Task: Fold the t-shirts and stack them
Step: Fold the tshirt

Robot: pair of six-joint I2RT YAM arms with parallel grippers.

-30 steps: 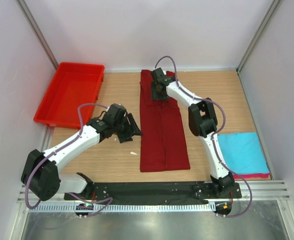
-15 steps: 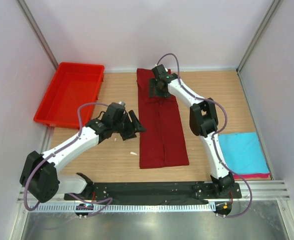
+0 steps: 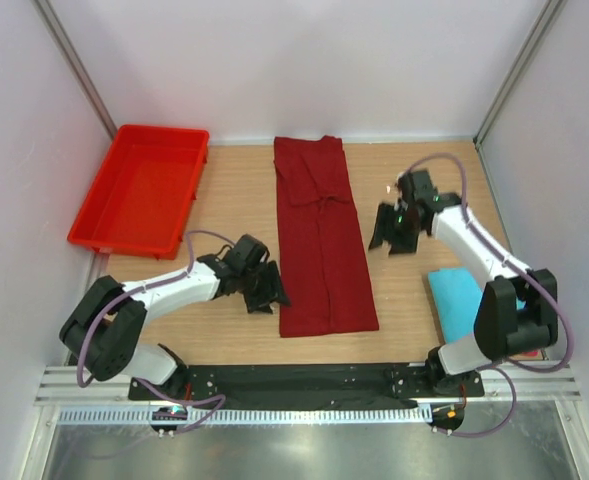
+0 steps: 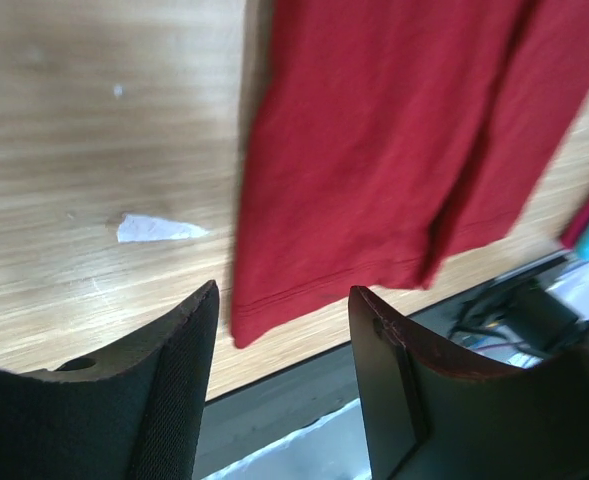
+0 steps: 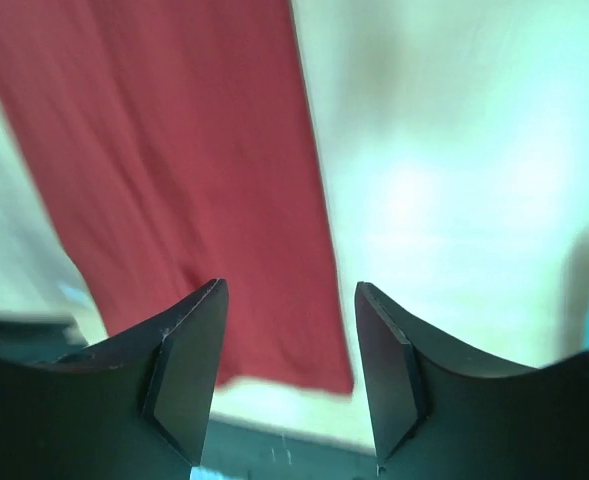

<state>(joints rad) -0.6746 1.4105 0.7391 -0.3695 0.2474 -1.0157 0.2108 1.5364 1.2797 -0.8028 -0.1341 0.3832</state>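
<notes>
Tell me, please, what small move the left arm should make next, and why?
Probably ease the open left gripper onto the near-left hem corner of the maroon shirt and close: the shirt lies as a long strip, and that corner sits ahead between the fingers.

Three t-shirts show: one dark red t-shirt (image 3: 319, 240), one turquoise t-shirt (image 3: 457, 300) and one crimson-pink t-shirt under the turquoise one. One red tray (image 3: 144, 185), two robot arms (image 3: 174, 290), some small white scraps (image 4: 159, 229).
</notes>
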